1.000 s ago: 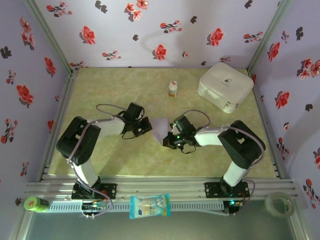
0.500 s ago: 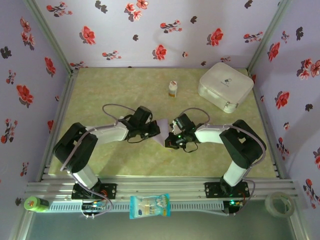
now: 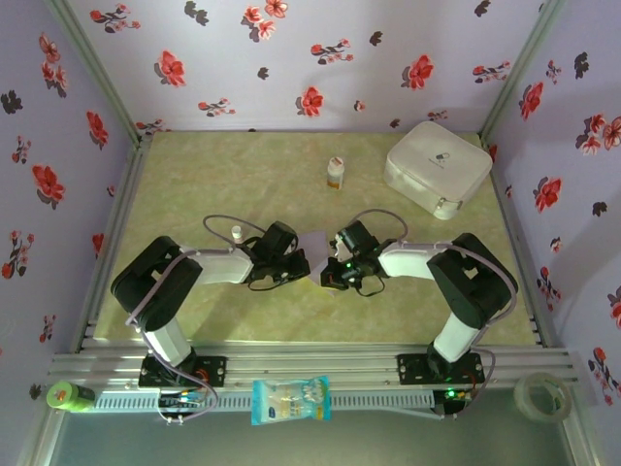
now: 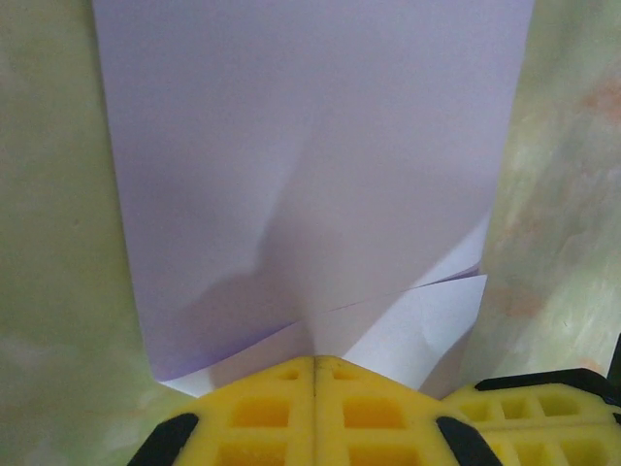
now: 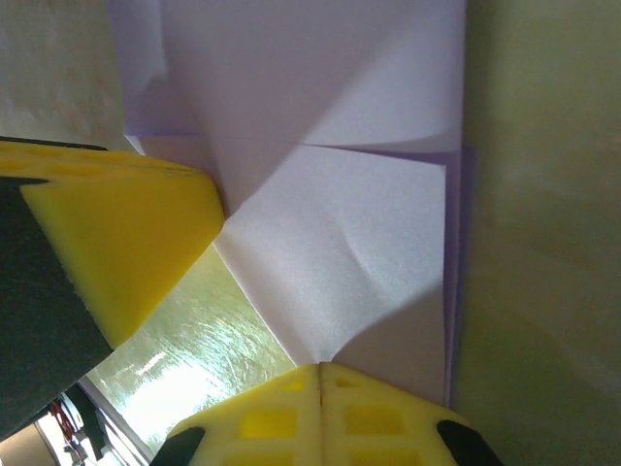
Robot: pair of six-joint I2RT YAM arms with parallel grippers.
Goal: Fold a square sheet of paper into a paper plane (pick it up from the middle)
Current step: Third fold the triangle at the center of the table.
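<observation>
The lavender sheet of paper [image 4: 310, 175], partly folded with overlapping flaps, lies flat at the middle of the worktop [image 3: 194, 175], between the two arms. The left claw [image 4: 313, 361] has its yellow pads pressed together, tips at the sheet's near edge. The right claw [image 5: 320, 367] is likewise fully closed, at a folded corner on the opposite side. Whether either claw nips the paper or merely bears on it cannot be told. The two claws stand close together, with the left claw's yellow finger just beside the sheet in the right wrist view.

Open worktop lies all around them, widest to the left and toward the back. A small white bottle [image 3: 335, 173] stands upright behind the sheet, well apart. The white rounded case [image 3: 437, 167] sits closed in the far right corner; its contents are hidden.

The worktop is a marbled yellow-green, framed by metal rails. A blue-white snack packet [image 3: 291, 400] and a tape roll [image 3: 539, 393] rest on the front rail. The walls are lavender with red flowers.
</observation>
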